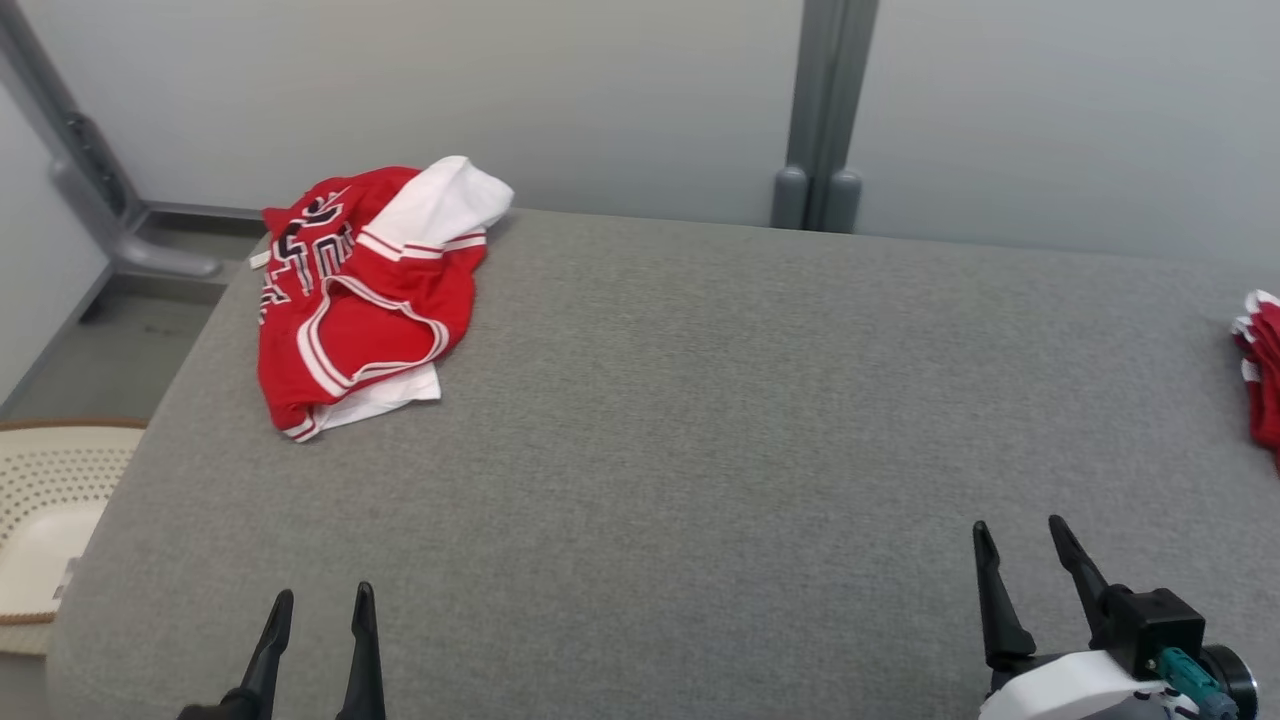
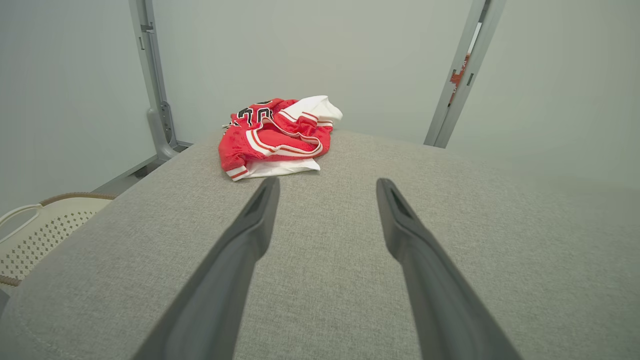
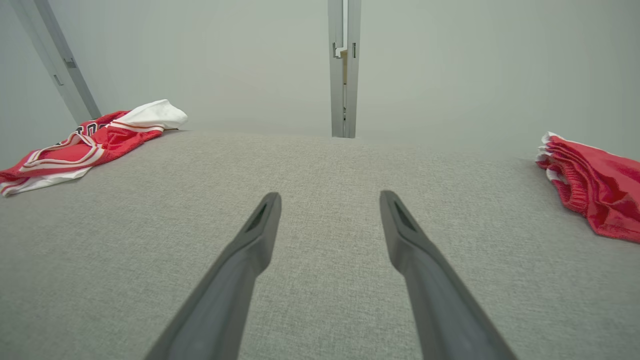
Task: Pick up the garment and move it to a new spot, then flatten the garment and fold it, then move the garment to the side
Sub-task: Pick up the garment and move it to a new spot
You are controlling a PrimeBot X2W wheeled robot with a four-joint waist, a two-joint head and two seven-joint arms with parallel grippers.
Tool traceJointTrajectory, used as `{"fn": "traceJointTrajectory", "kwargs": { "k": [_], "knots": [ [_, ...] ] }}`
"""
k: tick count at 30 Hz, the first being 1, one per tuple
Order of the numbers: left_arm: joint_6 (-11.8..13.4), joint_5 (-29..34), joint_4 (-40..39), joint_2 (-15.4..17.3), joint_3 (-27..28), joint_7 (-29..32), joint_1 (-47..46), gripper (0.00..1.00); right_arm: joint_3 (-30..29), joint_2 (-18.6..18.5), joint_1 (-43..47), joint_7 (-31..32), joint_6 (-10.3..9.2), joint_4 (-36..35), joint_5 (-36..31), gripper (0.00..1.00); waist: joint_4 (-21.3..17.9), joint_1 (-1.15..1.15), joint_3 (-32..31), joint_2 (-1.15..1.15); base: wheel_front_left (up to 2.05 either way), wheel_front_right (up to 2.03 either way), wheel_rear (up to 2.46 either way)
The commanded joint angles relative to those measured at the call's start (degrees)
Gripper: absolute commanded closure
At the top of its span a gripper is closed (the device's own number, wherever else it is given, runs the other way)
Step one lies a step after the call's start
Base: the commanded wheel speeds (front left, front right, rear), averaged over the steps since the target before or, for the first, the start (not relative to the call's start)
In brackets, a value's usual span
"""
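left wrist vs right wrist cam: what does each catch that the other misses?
Left wrist's extra: the pale perforated basket beside the surface's edge, plus the left gripper, open. Right wrist's extra: a second red garment at the surface's right side, plus the right gripper, open. Shared: the crumpled red-and-white jersey lying on the grey padded surface, apart from both grippers.

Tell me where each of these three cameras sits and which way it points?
Head view: on the head, looking down at the grey padded table; left end effector and right end effector show below.
Left wrist view: on that wrist, facing the red jersey past its open fingers.
Right wrist view: on that wrist, facing the far wall past its open fingers.
All three share the jersey.
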Motion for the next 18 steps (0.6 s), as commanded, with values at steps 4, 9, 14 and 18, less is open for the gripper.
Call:
{"fn": "traceJointTrajectory", "kwargs": {
  "k": [4, 9, 14, 18],
  "knots": [
    [0.21, 0.64, -0.26, 0.13, 1.61, -0.01, 2.61, 0.0, 4.06, -0.07, -1.67, -0.16, -0.11, 0.85, 1.28, 0.0, 11.17, 0.0, -0.63, 0.0, 0.0, 0.0, 0.0],
    [0.12, -0.11, -0.79, 0.11, 2.58, -0.01, 3.61, 0.0, 5.86, -0.13, -2.61, -0.15, -0.11, 1.38, 1.57, 0.0, 12.4, 0.0, 0.21, 0.0, 0.0, 0.0, 0.0],
    [-0.34, -0.07, -0.48, 0.07, 1.07, -0.01, -1.36, 0.0, 6.29, -0.15, -4.82, -0.16, -0.11, 0.53, -0.28, 0.0, 9.78, 0.0, 4.89, 0.0, 0.0, 0.0, 0.0],
    [-0.7, -1.11, 2.47, 0.6, -0.99, -0.01, -10.09, 0.0, 5.79, -0.17, -8.69, -0.15, -0.11, -0.43, -3.33, 0.0, 6.58, 0.0, 12.36, 0.0, 0.0, 0.0, 0.0]
  ]
}}
